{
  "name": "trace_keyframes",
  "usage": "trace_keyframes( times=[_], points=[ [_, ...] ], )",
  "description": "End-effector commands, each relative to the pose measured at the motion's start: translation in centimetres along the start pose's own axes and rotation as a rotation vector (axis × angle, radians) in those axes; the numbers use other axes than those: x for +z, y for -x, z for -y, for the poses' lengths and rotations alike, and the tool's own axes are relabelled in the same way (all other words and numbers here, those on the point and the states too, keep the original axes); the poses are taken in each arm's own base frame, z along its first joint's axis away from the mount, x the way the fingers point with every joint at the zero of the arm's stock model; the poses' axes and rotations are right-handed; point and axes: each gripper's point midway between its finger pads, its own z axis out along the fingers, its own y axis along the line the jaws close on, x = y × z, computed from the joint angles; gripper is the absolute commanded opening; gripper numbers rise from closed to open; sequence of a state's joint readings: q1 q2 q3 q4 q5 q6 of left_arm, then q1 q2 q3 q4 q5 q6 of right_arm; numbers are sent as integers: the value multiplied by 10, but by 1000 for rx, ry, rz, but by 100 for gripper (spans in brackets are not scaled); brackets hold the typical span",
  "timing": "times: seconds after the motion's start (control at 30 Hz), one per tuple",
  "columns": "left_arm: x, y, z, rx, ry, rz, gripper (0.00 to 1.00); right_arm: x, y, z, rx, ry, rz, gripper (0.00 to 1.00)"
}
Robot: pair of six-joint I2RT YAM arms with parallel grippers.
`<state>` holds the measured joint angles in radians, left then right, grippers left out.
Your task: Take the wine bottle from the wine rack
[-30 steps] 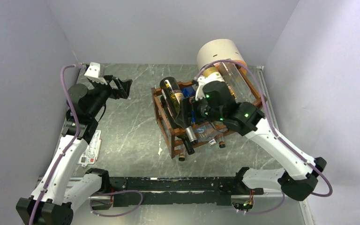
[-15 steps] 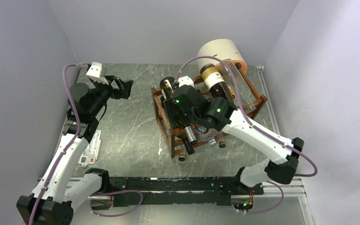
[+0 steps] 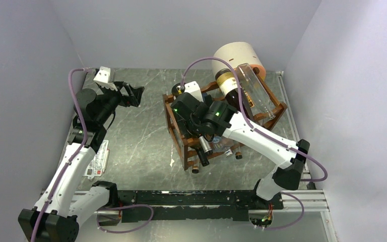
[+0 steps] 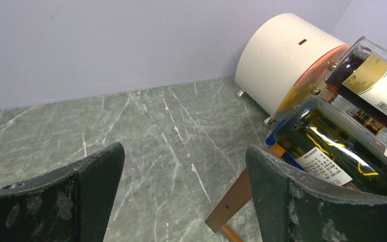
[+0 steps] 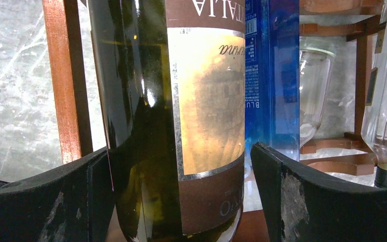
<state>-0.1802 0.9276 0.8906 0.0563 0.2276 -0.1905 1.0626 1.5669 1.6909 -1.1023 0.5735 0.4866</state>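
Dark green glass of the wine bottle filled the gap of the right pincer, label facing the wrist camera. The bottle was not yet off: it lay on the top tier of the wine rack, mostly hidden under the wrist in the top view.

The right pincer was spread and straddling the bottle, not clamped. One finger looked right at the glass and the other showed a thin gap; real contact could not be confirmed. A rack rail sat just outside the pincer on one side and a blue box just outside on the other.

The left pincer was spread and empty, over bare desk, well apart from the rack.

Step in hand, as I read it: close on the bottle body.
- Squeeze square and firm, since the glass looks slick and heavy
- Raise it straight out of the scallops before drawing away, clear of the rail and the blue box
- Go slow, because the bottle could pivot between two fingers or drag the rack along
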Motion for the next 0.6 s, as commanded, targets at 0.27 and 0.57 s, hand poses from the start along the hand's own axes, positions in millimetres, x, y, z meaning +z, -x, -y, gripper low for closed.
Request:
trace_keyframes(
  times=[0.27,0.57],
  points=[
    [5,4,8,7,-59,5,93,-20,27,1,44,57,107,60],
    [9,-1,11,-4,-85,-13,93,-44,51,8,123,169,188,0]
  ],
)
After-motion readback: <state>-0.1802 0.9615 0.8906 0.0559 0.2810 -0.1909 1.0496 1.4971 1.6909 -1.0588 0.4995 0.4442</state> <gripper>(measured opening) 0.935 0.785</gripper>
